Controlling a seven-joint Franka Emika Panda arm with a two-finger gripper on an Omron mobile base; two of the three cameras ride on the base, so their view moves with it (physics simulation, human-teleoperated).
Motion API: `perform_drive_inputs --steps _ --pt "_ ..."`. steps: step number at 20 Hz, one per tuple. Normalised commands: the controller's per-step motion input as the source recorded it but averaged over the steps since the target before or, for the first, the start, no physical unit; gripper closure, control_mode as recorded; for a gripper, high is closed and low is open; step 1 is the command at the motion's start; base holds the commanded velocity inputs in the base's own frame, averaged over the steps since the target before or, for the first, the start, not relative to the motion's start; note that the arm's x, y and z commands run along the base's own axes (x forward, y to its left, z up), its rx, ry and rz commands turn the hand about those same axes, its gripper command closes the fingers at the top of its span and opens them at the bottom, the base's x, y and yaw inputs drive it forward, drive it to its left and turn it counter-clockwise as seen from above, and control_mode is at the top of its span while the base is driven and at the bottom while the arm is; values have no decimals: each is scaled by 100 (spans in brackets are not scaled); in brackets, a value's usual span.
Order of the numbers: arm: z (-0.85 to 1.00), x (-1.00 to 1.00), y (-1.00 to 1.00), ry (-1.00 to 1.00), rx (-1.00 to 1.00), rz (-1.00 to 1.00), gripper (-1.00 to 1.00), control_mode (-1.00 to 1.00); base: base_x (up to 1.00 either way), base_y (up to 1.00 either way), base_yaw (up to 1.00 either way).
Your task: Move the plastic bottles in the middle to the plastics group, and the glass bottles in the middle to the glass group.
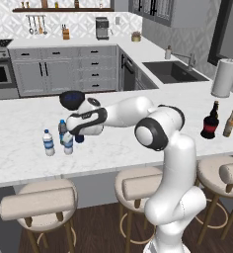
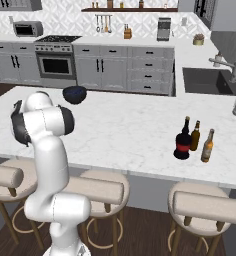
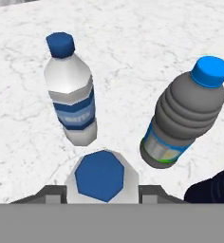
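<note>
My gripper point(image 3: 100, 195) is shut on a small clear plastic bottle point(image 3: 100, 176) with a blue cap, seen from above between the fingers; the same bottle point(image 1: 68, 144) shows at the counter's left under the hand point(image 1: 70, 133). Beside it stand a clear water bottle point(image 3: 72, 102) point(image 1: 48, 142) with a blue label and a greyish blue-capped bottle point(image 3: 182, 118) point(image 1: 62, 128). A navy bottle point(image 1: 79, 139) point(image 3: 212, 187) is just right of the hand. At the right, the squat red-labelled glass bottle point(image 1: 210, 123) point(image 2: 182, 143) stands next to a dark beer bottle point(image 2: 195, 135) and an amber one point(image 1: 230, 122) point(image 2: 207, 145).
A dark bowl point(image 1: 71, 99) point(image 2: 75, 94) sits on the counter behind the hand. A paper towel roll point(image 1: 224, 77) stands at the far right by the sink point(image 1: 174, 71). Padded stools point(image 1: 39, 202) line the counter's near edge.
</note>
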Motion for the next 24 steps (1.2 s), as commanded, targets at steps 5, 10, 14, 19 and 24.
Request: perform_drive_inputs --steps 5,10,14,19,24 --pt "3 10 0 0 -6 0 100 -100 0 0 0" --pt "0 0 0 0 -4 0 100 -100 0 0 0" --pt "-9 0 0 0 0 0 100 -100 0 0 0" --pt "-62 0 0 -7 0 0 100 -100 0 0 0" --pt "-32 0 0 -1 0 0 100 -100 0 0 0"
